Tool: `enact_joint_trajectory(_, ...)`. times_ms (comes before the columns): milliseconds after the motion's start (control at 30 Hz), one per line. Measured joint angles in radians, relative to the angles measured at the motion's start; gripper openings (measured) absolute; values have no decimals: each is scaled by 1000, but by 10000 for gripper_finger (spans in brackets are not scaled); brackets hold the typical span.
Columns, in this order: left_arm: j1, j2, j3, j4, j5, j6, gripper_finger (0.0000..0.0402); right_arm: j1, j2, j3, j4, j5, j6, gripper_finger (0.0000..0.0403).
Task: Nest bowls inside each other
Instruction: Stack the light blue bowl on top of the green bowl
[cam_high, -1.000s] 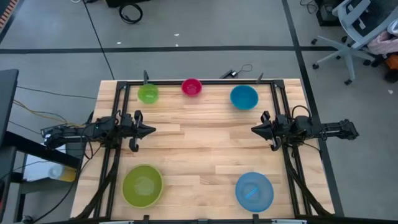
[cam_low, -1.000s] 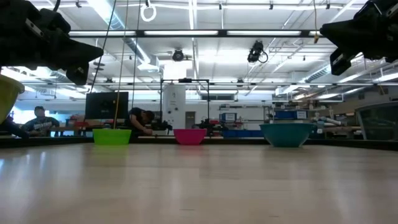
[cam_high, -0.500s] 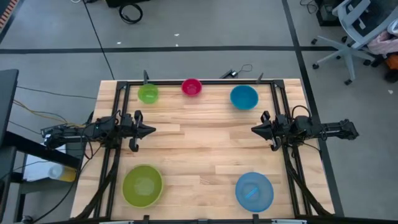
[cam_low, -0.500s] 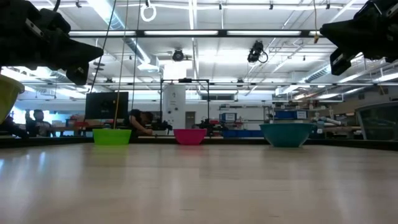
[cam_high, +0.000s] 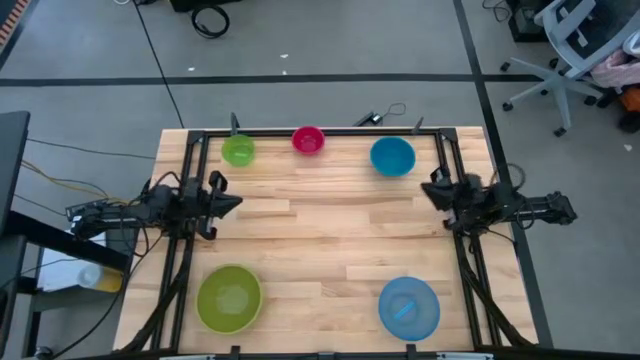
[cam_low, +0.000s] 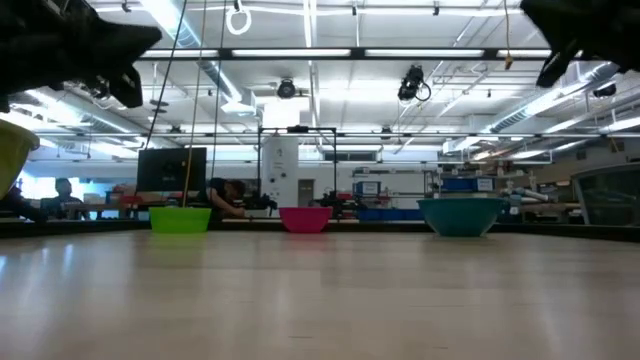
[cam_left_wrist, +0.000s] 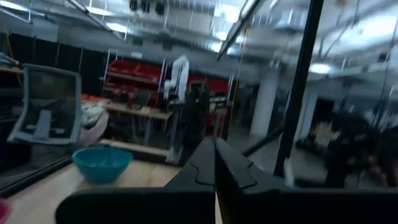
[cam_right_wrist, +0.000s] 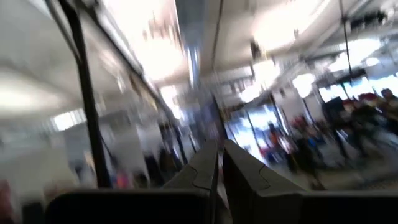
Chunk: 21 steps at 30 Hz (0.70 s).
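Five bowls rest on their bases on the wooden table. A small green bowl (cam_high: 238, 150), a small magenta bowl (cam_high: 308, 140) and a medium blue bowl (cam_high: 392, 156) stand along the far edge. A large yellow-green bowl (cam_high: 229, 298) and a large light blue bowl (cam_high: 409, 307) sit near the front. My left gripper (cam_high: 236, 203) hovers shut at the table's left edge, tipped upward. My right gripper (cam_high: 428, 189) hovers shut at the right edge, also tipped upward. Neither is near a bowl. In the left wrist view the blue bowl (cam_left_wrist: 102, 163) shows beyond the shut fingers (cam_left_wrist: 236, 171).
Black frame rails (cam_high: 320, 131) run along the table's far edge and down both sides beside the arms. Bare wood (cam_high: 330, 230) lies between the two grippers. An office chair (cam_high: 560, 50) stands on the floor beyond the far right corner.
Both grippers have tipped their fingers upward and risen a little, so that in the high view their tips have drawn back toward the table's side edges. The right gripper's tip has also swung slightly toward the far edge. The bowls have kept still.
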<state>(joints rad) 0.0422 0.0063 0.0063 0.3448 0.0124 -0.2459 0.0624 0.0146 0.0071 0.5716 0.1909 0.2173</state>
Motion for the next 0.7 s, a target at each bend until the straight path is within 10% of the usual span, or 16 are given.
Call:
enact_joint_trajectory(333, 1, 2, 0, 127, -306, -179, 0, 0, -1, 0, 330, 68, 72, 34)
enact_joint_trajectory(500, 1, 82, 22, 11, -325, -289, 0, 0, 32, 0, 56, 384, 324, 34)
enact_joint_trajectory(700, 24, 266, 130, -176, -322, -371, 28, -20, 191, 0, -185, 492, 720, 34)
